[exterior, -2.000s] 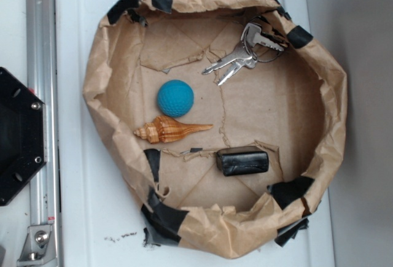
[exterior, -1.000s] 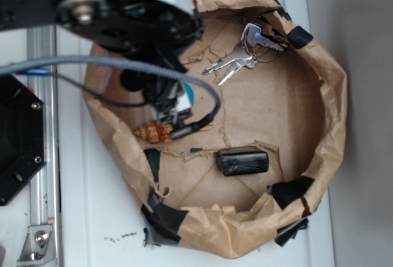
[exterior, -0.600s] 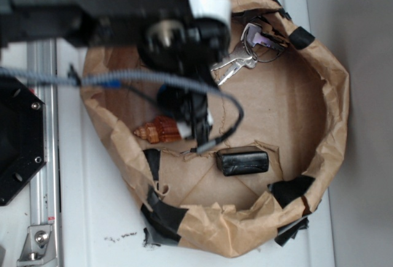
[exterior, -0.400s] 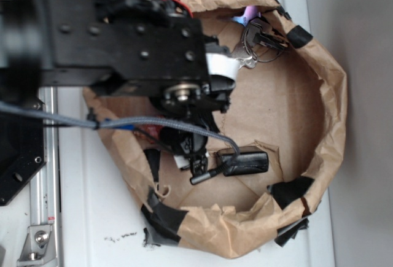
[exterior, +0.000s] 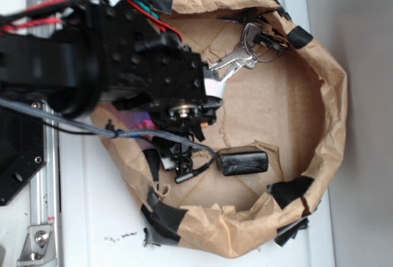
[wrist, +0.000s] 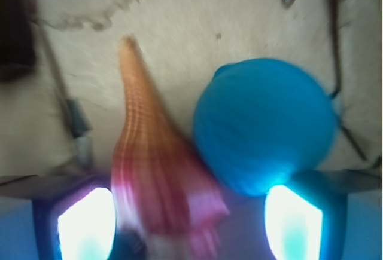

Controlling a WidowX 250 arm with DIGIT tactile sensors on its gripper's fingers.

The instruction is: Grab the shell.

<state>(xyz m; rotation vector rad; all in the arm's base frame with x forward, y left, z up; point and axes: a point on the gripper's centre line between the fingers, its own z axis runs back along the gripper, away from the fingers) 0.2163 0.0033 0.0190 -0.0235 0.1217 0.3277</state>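
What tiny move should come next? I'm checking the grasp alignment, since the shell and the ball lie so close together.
Probably shift sideways toward the shell before closing. In the wrist view the teal ball also sits between the glowing fingertips, touching the shell, so closing now might catch both.

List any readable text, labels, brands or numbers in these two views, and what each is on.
None readable in either view.
Keys: any stamping is too small to read.
Black box: no label visible.
Dark specks on the white surface: scuffs or tiny marks, not legible as text.
Shell and teal ball: blurred in the wrist view, no markings seen.
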